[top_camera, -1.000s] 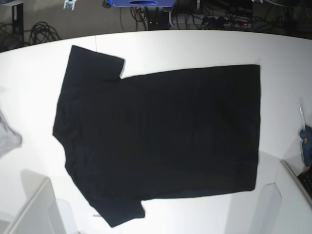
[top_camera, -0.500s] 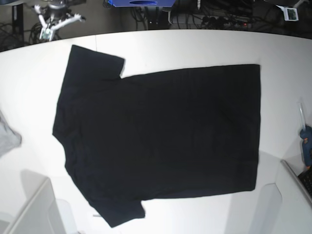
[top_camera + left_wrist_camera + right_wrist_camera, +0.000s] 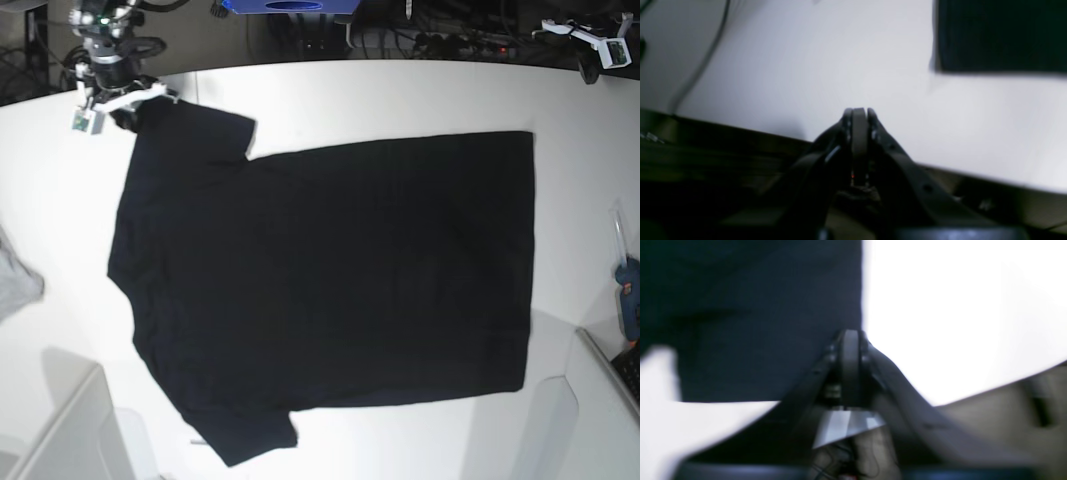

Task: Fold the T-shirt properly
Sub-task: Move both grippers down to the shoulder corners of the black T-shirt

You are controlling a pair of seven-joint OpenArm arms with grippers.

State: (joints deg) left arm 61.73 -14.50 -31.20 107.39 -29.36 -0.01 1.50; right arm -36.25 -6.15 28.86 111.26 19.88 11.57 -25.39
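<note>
lying flat, t-shirt (image 3: 330, 280); grippers seemingly closed.

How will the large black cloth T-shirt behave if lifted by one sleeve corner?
The large black cloth T-shirt lies flat and thin on the white table, so it is probably floppy and light. Lifted there, it would likely drape and drag rather than hold shape.

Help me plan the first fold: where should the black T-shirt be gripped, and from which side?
Probably the far sleeve's outer corner, from above at the table's far edge. The T-shirt lies flat, so only edges and corners offer a liftable lip. The right pincer is already beside that sleeve; the left pincer could take the far hem corner.
</note>
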